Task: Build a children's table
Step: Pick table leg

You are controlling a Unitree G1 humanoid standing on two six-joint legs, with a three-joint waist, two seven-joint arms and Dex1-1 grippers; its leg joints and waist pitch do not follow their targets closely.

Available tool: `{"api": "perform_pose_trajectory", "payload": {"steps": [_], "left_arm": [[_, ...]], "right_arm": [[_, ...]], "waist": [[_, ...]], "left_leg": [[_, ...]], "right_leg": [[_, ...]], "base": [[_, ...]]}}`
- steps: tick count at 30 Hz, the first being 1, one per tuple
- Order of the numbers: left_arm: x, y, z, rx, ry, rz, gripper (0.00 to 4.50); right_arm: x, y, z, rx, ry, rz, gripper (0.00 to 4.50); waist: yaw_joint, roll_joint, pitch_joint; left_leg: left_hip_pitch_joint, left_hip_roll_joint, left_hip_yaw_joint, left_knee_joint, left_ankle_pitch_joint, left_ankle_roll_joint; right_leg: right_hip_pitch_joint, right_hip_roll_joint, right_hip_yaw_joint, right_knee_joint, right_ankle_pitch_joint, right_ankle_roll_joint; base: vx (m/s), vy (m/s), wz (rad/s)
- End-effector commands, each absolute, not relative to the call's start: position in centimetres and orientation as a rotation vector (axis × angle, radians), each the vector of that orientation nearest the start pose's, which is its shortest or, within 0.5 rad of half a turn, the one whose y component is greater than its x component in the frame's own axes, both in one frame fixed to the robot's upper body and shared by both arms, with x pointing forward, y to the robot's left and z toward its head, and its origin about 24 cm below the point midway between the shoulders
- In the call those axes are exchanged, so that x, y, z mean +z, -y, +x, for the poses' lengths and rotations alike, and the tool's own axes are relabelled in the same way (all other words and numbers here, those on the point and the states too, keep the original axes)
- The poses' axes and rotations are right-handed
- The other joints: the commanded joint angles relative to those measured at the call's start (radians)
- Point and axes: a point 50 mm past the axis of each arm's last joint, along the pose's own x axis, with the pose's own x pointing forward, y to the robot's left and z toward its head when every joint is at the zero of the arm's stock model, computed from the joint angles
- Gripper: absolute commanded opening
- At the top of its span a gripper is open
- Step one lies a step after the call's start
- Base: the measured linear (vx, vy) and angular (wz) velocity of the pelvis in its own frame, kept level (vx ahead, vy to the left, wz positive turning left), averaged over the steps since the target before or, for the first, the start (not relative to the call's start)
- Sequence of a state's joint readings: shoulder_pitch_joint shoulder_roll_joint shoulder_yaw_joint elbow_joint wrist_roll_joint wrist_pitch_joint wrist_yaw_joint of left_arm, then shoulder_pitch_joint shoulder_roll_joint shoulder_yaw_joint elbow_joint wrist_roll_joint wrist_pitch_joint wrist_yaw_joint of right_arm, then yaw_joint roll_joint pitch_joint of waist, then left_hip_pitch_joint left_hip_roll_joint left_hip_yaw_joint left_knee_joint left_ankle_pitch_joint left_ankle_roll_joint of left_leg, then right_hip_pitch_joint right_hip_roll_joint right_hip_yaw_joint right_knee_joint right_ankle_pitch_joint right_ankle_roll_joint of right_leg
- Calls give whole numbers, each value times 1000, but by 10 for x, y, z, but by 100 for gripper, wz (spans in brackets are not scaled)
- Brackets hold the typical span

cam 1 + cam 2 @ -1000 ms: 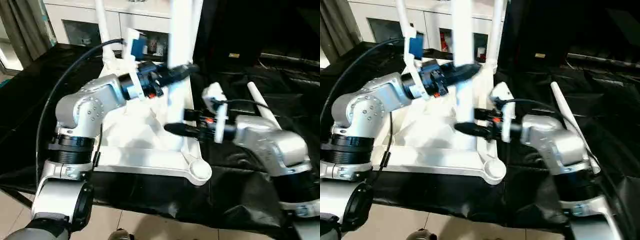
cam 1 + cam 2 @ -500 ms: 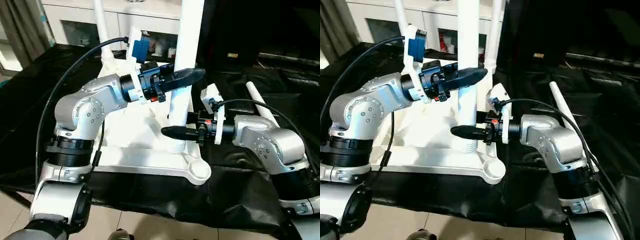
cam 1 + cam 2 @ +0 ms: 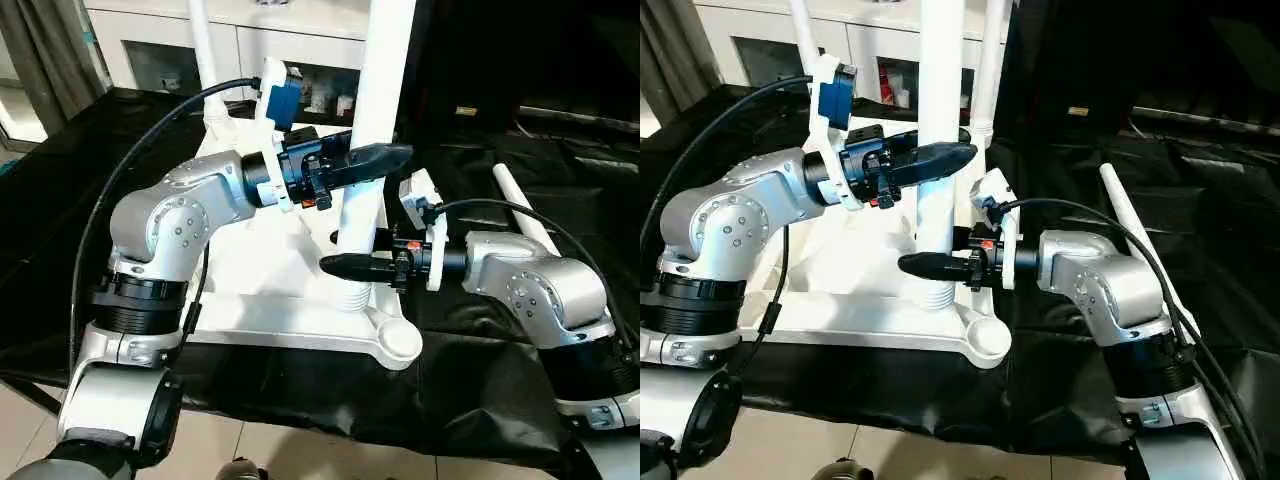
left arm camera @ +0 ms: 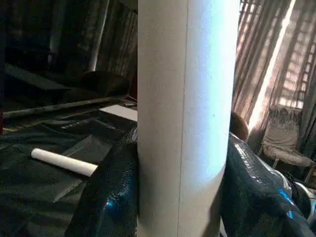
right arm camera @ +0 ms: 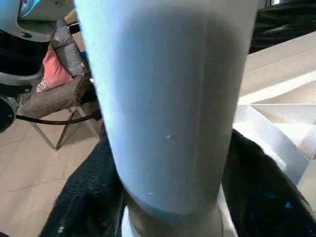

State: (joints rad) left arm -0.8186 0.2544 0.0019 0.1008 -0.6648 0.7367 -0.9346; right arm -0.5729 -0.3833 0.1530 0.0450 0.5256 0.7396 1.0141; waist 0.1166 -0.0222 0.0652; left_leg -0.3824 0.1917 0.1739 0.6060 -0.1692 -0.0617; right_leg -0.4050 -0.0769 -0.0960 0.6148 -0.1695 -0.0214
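Observation:
The white tabletop (image 3: 270, 300) lies upside down on the black cloth, ribs up. A long white leg (image 3: 375, 90) stands upright over its near right part, its threaded end (image 3: 350, 296) just behind the empty round corner socket (image 3: 400, 340). My left gripper (image 3: 385, 155) is shut on the leg halfway up, with black fingers (image 4: 106, 197) on both sides. My right gripper (image 3: 345, 262) grips the same leg low down, its fingers (image 5: 89, 197) pressed against it. Two more legs (image 3: 200, 40) (image 3: 990, 60) stand in the far sockets. Another leg (image 3: 520, 205) lies loose on the cloth to the right.
A white cabinet with glass doors (image 3: 150, 55) stands behind the table. Black cloth (image 3: 560, 150) covers the table around the tabletop. A cable (image 3: 130, 160) loops over my left arm. Tiled floor (image 3: 300, 450) lies below the front edge.
The leg has stayed upright and steadied. My right gripper has closed in around its lower part. My left gripper has kept its hold.

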Motion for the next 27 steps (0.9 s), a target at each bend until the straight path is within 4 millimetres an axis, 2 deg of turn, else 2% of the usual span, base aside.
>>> {"api": "perform_pose_trajectory", "payload": {"steps": [1, 6, 10, 11, 12, 15, 18, 19, 20, 22, 23, 24, 25, 26, 27], "left_arm": [[220, -78, 316, -1426, 42, -266, 180], [220, -77, 315, -1430, 44, -271, 180], [219, -76, 315, -1420, 66, -245, 180], [219, -76, 317, -1410, 49, -267, 236], [219, -76, 318, -1399, 33, -300, 250], [221, -78, 321, -1379, 39, -355, 250], [224, -79, 323, -1350, 102, -375, 288], [225, -80, 323, -1343, 128, -382, 288], [228, -81, 325, -1299, 199, -454, 288], [229, -81, 327, -1271, 233, -497, 308], [232, -84, 328, -1260, 270, -581, 308], [232, -84, 328, -1260, 270, -581, 310], [234, -86, 329, -1252, 303, -650, 310], [238, -89, 328, -1248, 345, -763, 310], [240, -93, 328, -1236, 385, -882, 310]], "right_arm": [[141, 109, 304, 1310, -284, 132, 224], [141, 109, 304, 1309, -282, 137, 198], [140, 108, 304, 1308, -280, 140, 197], [140, 108, 304, 1308, -279, 141, 196], [140, 108, 304, 1307, -277, 142, 196], [140, 108, 305, 1297, -267, 146, 196], [142, 109, 306, 1281, -237, 165, 194], [144, 109, 306, 1276, -222, 173, 194], [147, 109, 307, 1266, -184, 205, 194], [148, 109, 307, 1260, -165, 221, 193], [151, 110, 308, 1248, -140, 248, 193], [151, 110, 308, 1248, -140, 248, 193], [153, 110, 309, 1237, -117, 272, 193], [157, 110, 311, 1212, -76, 311, 193], [161, 111, 313, 1179, -28, 355, 193]], "waist": [[3, 3, -83], [3, 2, -82], [4, 2, -83], [4, 3, -83], [3, 4, -83], [5, 5, -83], [5, 3, -83], [5, 3, -83], [7, 10, -84], [6, 4, -85], [7, 4, -85], [8, 9, -84], [8, 10, -85], [9, 12, -86], [13, 20, -87]], "left_leg": [[17, 38, -12, -66, -153, -4], [17, 38, -11, -66, -160, -8], [16, 38, -11, -66, -150, -6], [16, 38, -12, -65, -149, -6], [17, 38, -11, -65, -150, -7], [16, 37, -11, -64, -151, -5], [16, 37, -12, -64, -157, -6], [15, 37, -12, -64, -155, -4], [15, 37, -13, -64, -155, -6], [14, 38, -12, -63, -164, -4], [14, 37, -12, -63, -164, -2], [13, 35, -12, -63, -163, 1], [14, 36, -13, -63, -166, 0], [14, 36, -11, -62, -167, -1], [13, 36, -14, -61, -176, -5]], "right_leg": [[64, -73, 55, -63, -178, -186], [63, -73, 55, -65, -193, -182], [64, -73, 55, -64, -182, -182], [64, -73, 55, -63, -178, -183], [64, -73, 55, -61, -172, -187], [65, -73, 55, -64, -175, -191], [65, -73, 55, -65, -182, -188], [65, -75, 55, -67, -182, -188], [65, -75, 54, -64, -176, -191], [68, -77, 54, -68, -168, -199], [67, -74, 53, -66, -166, -197], [66, -73, 53, -68, -162, -201], [67, -73, 52, -67, -163, -199], [68, -75, 53, -65, -157, -208], [66, -78, 51, -66, -154, -222]], "base": [[0, 0, 0], [0, 0, 0], [0, 0, 0], [0, 0, 0], [0, 0, 0], [0, 0, 0], [0, 0, 0], [0, 0, 0], [0, 0, 0], [0, 0, 0], [0, 0, 0], [0, 0, 0], [0, 0, 0], [0, 0, 0], [0, 0, 0]]}}
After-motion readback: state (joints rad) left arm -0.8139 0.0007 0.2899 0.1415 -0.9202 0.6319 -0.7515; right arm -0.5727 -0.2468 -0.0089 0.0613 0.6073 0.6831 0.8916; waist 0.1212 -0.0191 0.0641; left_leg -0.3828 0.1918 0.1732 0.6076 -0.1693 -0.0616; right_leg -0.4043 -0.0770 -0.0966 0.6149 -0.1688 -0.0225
